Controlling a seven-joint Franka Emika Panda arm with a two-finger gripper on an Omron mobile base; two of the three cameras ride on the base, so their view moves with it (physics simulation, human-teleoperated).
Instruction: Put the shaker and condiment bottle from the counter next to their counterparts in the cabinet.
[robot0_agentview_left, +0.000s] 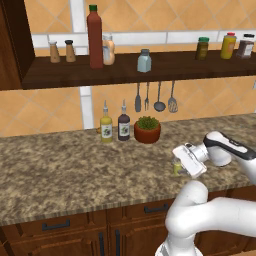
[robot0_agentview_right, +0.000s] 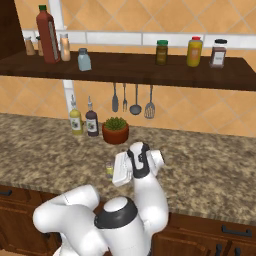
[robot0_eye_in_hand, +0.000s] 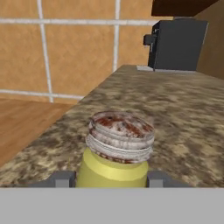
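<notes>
The tiny yellow-green shaker (robot0_agentview_left: 176, 169) (robot0_agentview_right: 109, 170) stands upright on the granite counter. My gripper (robot0_agentview_left: 180, 166) (robot0_agentview_right: 113, 172) reaches in level from the right and is shut on the shaker. In the hand view the shaker (robot0_eye_in_hand: 114, 168) with its pale speckled cap sits between the fingertips (robot0_eye_in_hand: 62, 179), which press its sides. The tall red condiment bottle (robot0_agentview_left: 94, 37) (robot0_agentview_right: 48, 36) stands on the dark wooden cabinet shelf (robot0_agentview_left: 190, 67) (robot0_agentview_right: 150, 70), right beside the squat peach-and-white bottle (robot0_agentview_left: 108, 50). The pale blue-grey shaker (robot0_agentview_left: 144, 61) (robot0_agentview_right: 84, 59) stands alone further right on the shelf.
A yellow nozzle bottle (robot0_agentview_left: 106, 127), a dark nozzle bottle (robot0_agentview_left: 123, 125) and a potted plant (robot0_agentview_left: 147, 130) stand at the back of the counter under hanging utensils (robot0_agentview_left: 155, 97). Two brown shakers (robot0_agentview_left: 61, 51) and three jars (robot0_agentview_left: 227, 46) occupy the shelf ends. A dark coffee machine (robot0_eye_in_hand: 177, 43) stands further along the counter.
</notes>
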